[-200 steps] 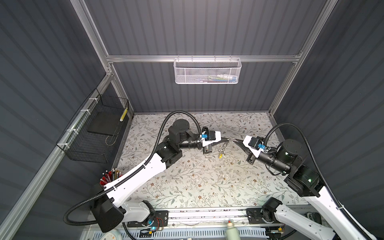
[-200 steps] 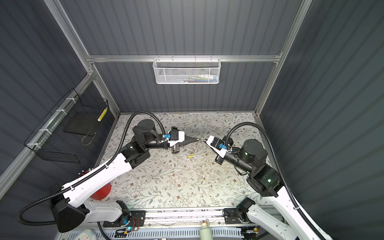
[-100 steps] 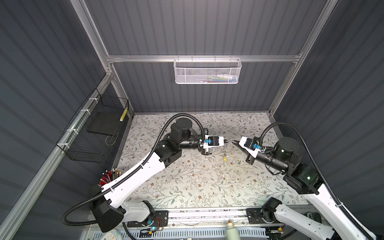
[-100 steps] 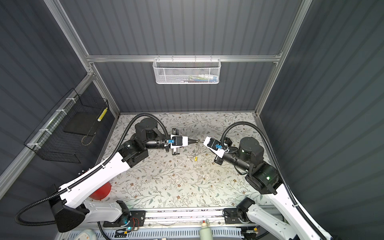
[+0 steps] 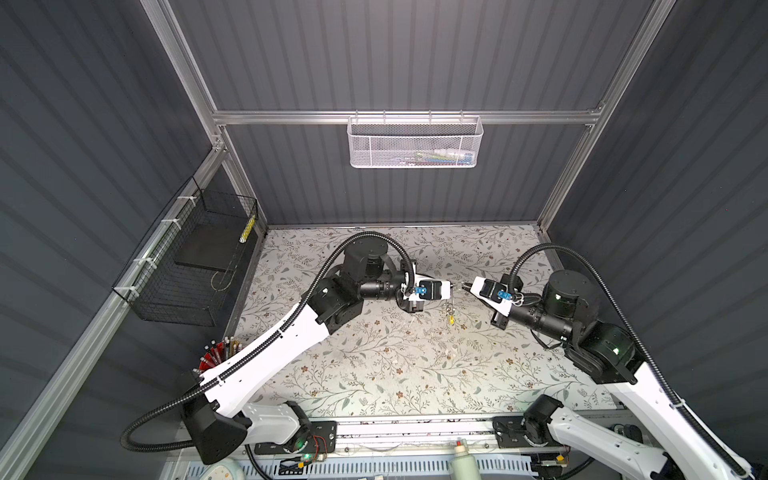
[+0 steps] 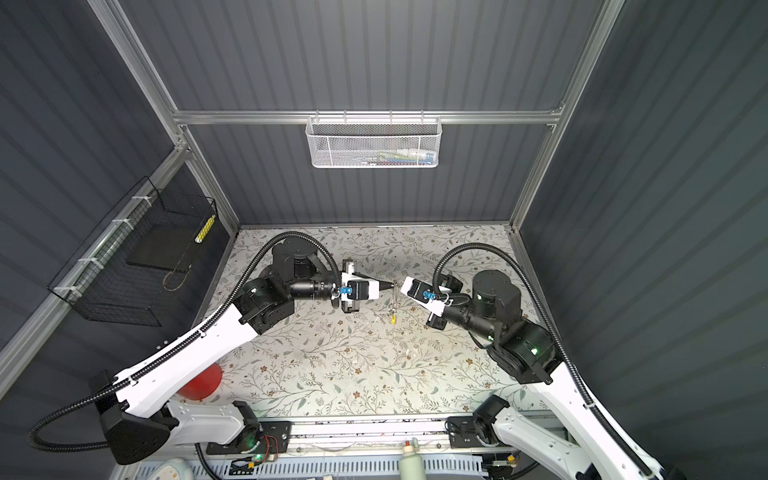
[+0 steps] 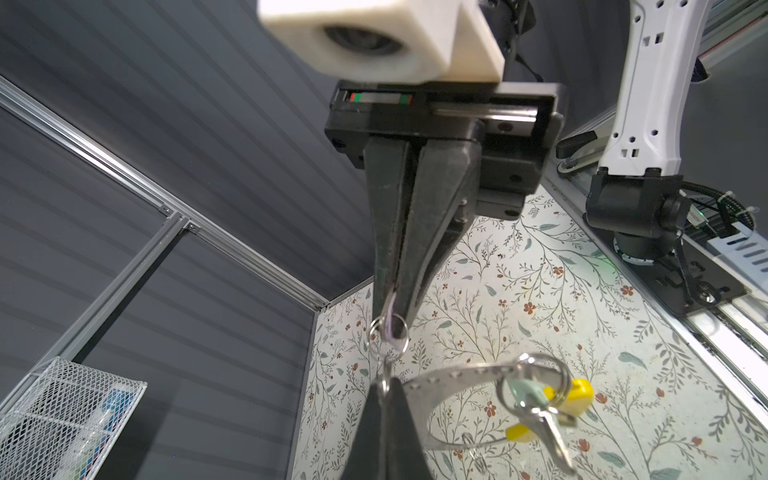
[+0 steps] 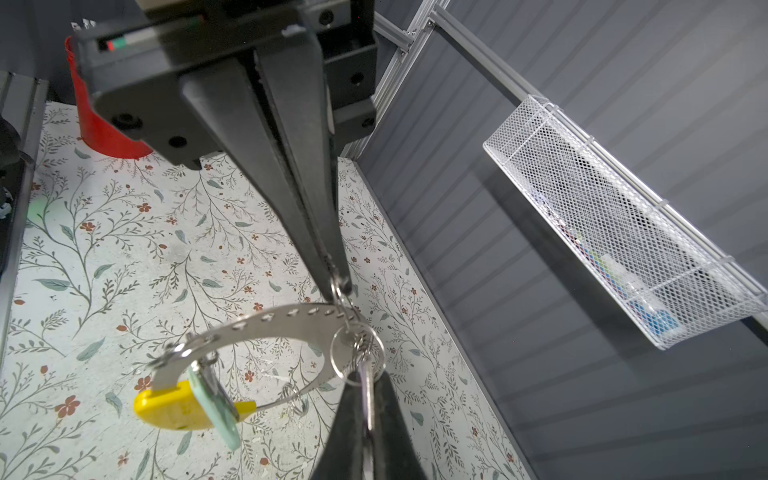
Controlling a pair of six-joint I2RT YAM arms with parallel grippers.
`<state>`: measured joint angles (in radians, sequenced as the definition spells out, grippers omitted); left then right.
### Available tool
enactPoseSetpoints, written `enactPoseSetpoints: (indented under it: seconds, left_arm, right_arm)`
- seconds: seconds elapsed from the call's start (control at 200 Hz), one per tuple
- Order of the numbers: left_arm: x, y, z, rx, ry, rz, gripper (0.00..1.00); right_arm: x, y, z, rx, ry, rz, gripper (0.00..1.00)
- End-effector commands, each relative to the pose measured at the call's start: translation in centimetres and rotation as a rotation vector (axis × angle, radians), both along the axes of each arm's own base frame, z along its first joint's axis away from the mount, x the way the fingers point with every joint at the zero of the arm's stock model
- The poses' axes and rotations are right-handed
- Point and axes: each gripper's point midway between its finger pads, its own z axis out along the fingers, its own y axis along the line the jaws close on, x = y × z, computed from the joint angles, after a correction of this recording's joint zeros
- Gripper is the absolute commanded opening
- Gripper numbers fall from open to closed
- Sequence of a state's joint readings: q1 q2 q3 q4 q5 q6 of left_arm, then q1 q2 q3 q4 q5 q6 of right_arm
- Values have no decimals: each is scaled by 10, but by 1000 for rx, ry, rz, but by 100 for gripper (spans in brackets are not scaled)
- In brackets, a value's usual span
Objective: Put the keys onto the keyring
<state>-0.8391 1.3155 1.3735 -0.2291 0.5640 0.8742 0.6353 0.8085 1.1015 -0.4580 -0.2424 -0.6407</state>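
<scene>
The keyring (image 7: 457, 372) is a grey band loop with a yellow segment (image 8: 170, 409). It hangs in the air between my two grippers and shows small in both top views (image 5: 450, 313) (image 6: 393, 311). A pale green-headed key (image 8: 212, 399) hangs on the band beside the yellow segment. My left gripper (image 7: 384, 386) is shut on the band's edge at a small ring. My right gripper (image 8: 365, 378) is shut on a silvery key (image 8: 368, 399) whose split ring (image 8: 357, 353) lies against the band. The two grippers (image 5: 456, 286) (image 5: 465, 285) meet tip to tip above the floral table (image 5: 374, 374).
A white mesh basket (image 5: 413, 141) hangs on the back wall. A black wire basket (image 5: 187, 266) is fixed to the left wall. A red cup (image 6: 199, 380) with pens stands at the table's front left corner, under the left arm.
My left gripper has rolled about its wrist and the gap between the tips is about the same. The hanging keyring shifted slightly right. Both grippers stayed shut.
</scene>
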Motion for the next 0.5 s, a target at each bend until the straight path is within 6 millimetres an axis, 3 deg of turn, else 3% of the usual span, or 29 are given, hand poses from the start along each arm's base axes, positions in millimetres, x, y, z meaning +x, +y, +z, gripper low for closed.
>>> enactPoseSetpoints:
  seconds: [0.0,0.085,0.105,0.495]
  left_arm:
    - [11,11,-7,70,-26,65,0]
    - [9,10,-13,87,-14,56,0]
    - [9,9,0,68,-31,55,0]
    - [11,3,-3,69,-12,48,0]
  right_arm:
    - [6,-18,9,-29,-31,-90,0]
    - [7,-16,6,-34,-18,-79,0]
    - [7,-15,7,-33,-17,-75,0]
    - [2,5,8,-26,14,36,0]
